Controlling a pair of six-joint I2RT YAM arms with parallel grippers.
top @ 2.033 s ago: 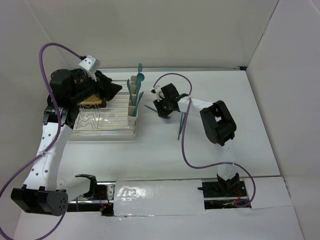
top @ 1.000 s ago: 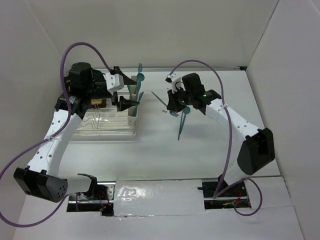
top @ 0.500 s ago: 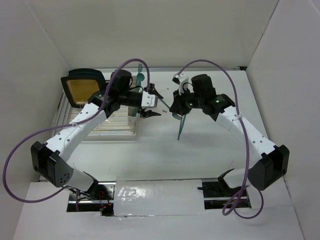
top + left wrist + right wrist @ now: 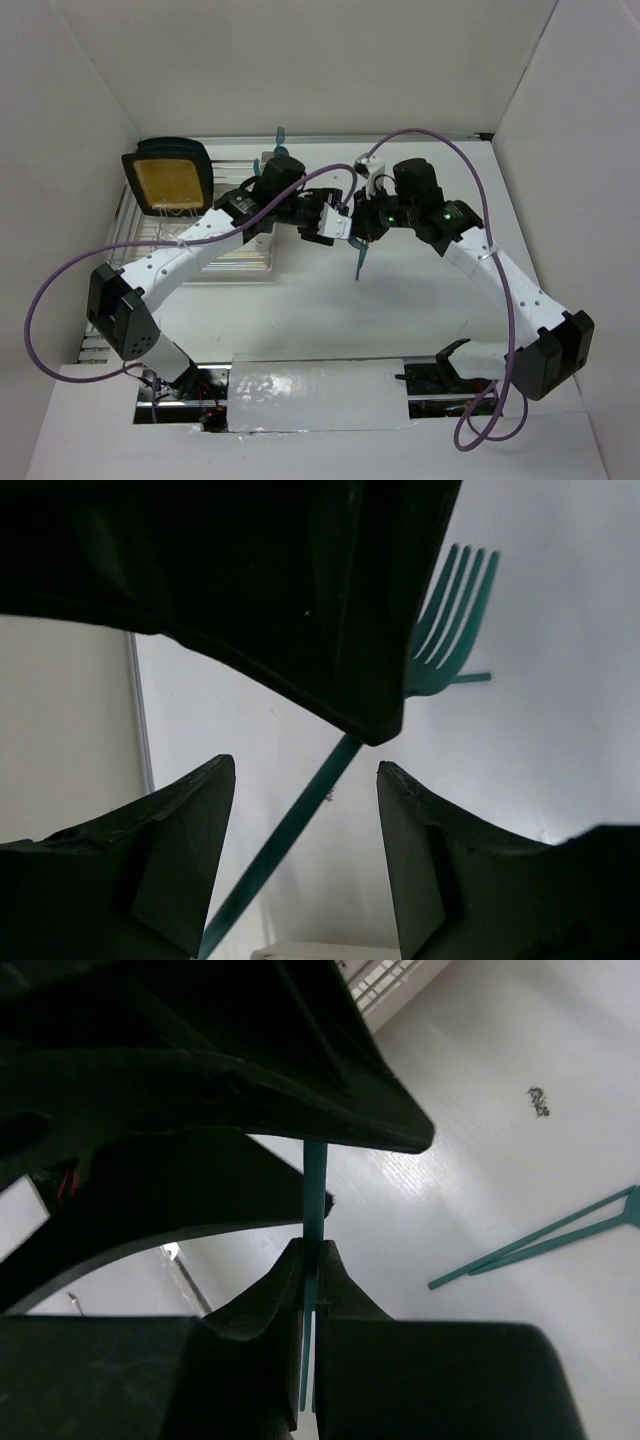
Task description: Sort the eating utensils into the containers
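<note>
Partway through, a few utensils [image 4: 281, 152] stand in the containers [image 4: 263, 240] at ten o'clock, the right gripper [image 4: 308, 1260] clenches a fork [image 4: 450, 620] between the left gripper's [image 4: 305, 780] parted jaws, and loose utensils [image 4: 360, 262] wait near the middle of the table.

The fork [image 4: 455, 610] is dark teal-green, as are the two thin utensils [image 4: 540, 1242] on the white table [image 4: 420, 300]. The left arm [image 4: 170, 262] and right arm [image 4: 510, 285] are white with black joints and purple cables [image 4: 430, 133]. The containers [image 4: 263, 240] look cream, though mostly hidden. The propped board [image 4: 166, 180] has an amber face in a dark frame.
</note>
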